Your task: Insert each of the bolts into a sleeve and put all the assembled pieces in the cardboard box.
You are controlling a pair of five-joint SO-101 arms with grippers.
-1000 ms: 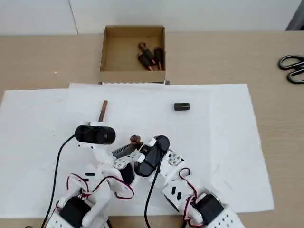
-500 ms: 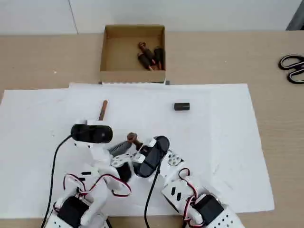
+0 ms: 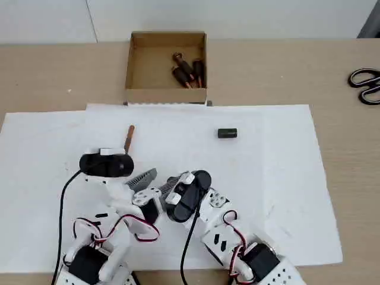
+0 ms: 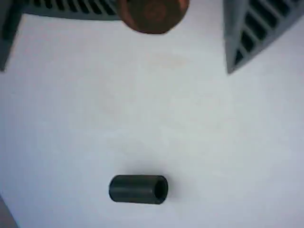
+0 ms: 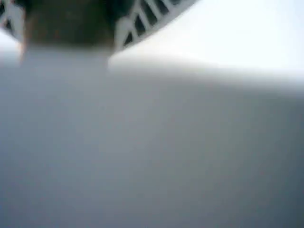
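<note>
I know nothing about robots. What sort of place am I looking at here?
Probably a lab or hobby workbench: a wooden table with a white paper sheet spread on it, two small robot arms, a cardboard box holding small metal parts, and scissors lying aside.

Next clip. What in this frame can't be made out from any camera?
Right wrist view: dark shape, too blurred to identify.
Left wrist view: bolt head, shaft cut off by the picture's edge; what holds it is unclear.
High view: pieces in the cardboard box overlap, too small to count.
</note>
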